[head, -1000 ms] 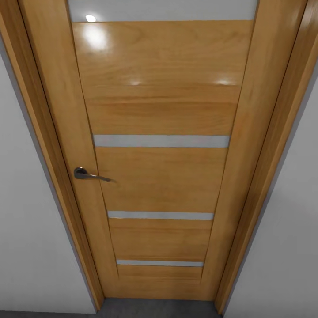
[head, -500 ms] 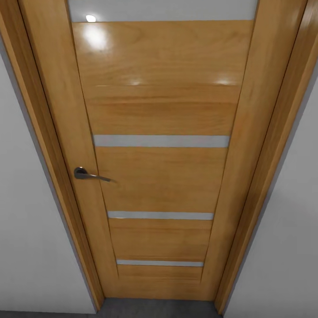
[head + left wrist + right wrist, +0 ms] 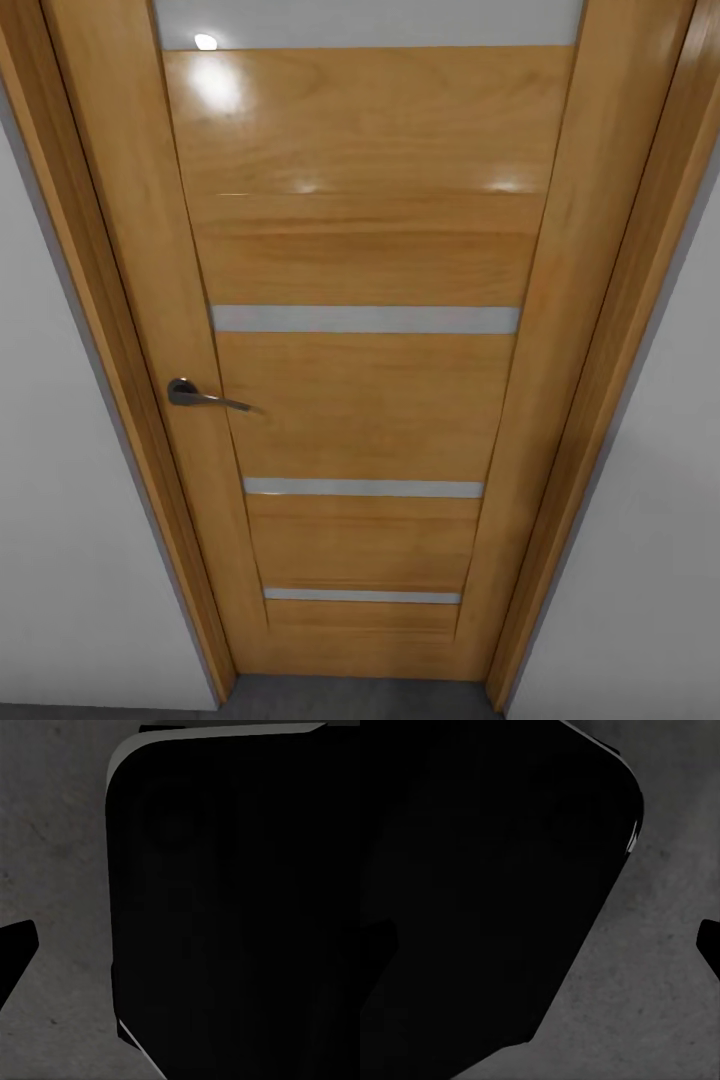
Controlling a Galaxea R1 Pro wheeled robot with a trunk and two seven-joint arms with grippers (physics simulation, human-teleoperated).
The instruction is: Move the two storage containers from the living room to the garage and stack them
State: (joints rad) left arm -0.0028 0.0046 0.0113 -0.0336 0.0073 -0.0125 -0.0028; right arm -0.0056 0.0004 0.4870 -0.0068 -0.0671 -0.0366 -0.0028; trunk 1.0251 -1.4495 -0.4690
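One closed wooden door (image 3: 365,380) faces you, lever (image 3: 200,394) at centre-left; both hands' grip can't be told above grey floor (image 3: 52,832).

A strip of the floor (image 3: 360,698), dark grey concrete, shows along the bottom edge of the head view, below a closed wooden slatted door (image 3: 365,350). In both wrist views the same mottled grey floor (image 3: 52,855) lies beside a large black shape.
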